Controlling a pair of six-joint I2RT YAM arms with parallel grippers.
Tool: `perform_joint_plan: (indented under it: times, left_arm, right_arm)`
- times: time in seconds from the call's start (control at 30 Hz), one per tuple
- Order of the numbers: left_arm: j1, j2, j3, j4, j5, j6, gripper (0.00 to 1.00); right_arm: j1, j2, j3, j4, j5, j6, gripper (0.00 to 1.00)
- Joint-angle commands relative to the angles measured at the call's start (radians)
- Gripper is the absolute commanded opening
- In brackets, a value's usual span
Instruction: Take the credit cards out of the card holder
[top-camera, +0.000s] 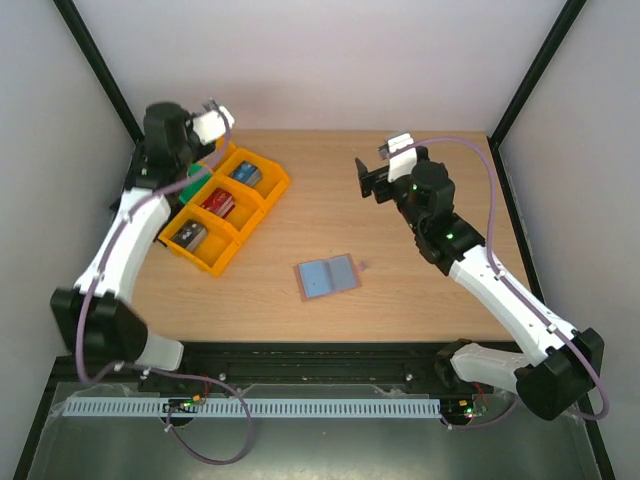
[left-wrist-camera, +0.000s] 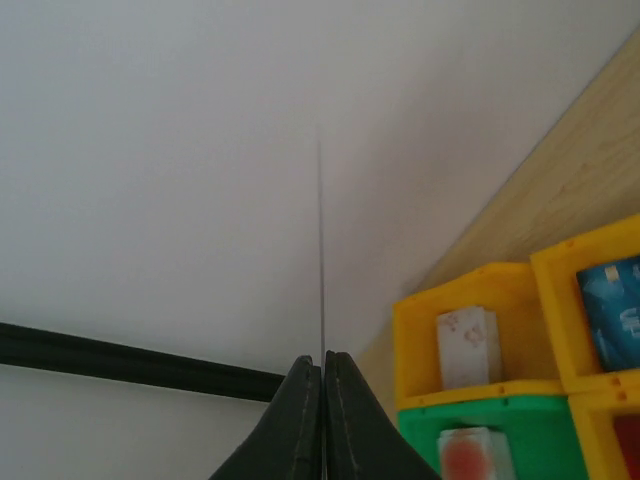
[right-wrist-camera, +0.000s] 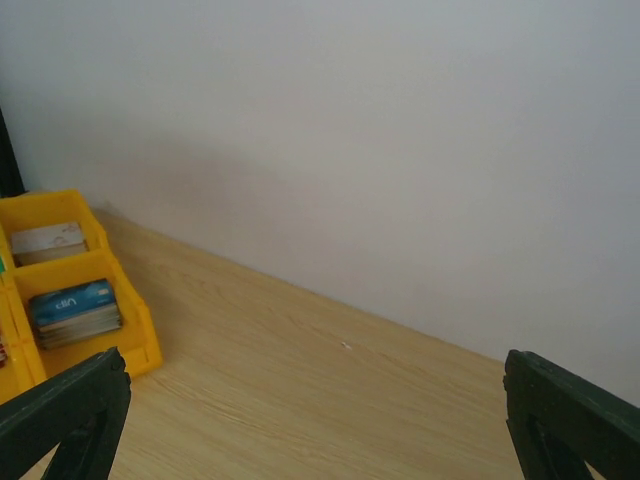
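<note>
2 arms, 2 grippers. L gripper (left-wrist-camera: 322, 365): fingers pressed together, thin card between, up at back-left by trays. R gripper (right-wrist-camera: 312, 400): spread wide, nothing held, above desk (top-camera: 430, 290) back-right. 1 card holder (top-camera: 352, 272) flat mid-desk, well apart from both. Blue-grey credit cards (top-camera: 322, 278) showing on it, count unclear. Yellow trays (top-camera: 262, 200): 3 compartments seen from top, each w/ contents. 1 green tray (left-wrist-camera: 480, 420), mostly hidden by L arm.
</note>
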Motion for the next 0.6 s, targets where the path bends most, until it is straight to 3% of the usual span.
perform_joint_plan:
  times: [0.0, 0.27, 0.57]
  left_arm:
    - [0.079, 0.253, 0.232, -0.281, 0.172, -0.302, 0.02]
    - [0.187, 0.739, 0.737, -0.393, 0.216, -0.492, 0.02]
    - [0.195, 0.885, 0.738, -0.268, 0.057, -0.381, 0.02]
  right_arm:
    - [-0.061, 0.001, 0.024, -0.006, -0.100, 0.036, 0.99]
    - [-0.142, 0.036, -0.040, 0.024, -0.200, 0.043, 0.99]
    - [-0.190, 0.117, -0.016, -0.007, -0.247, 0.030, 0.99]
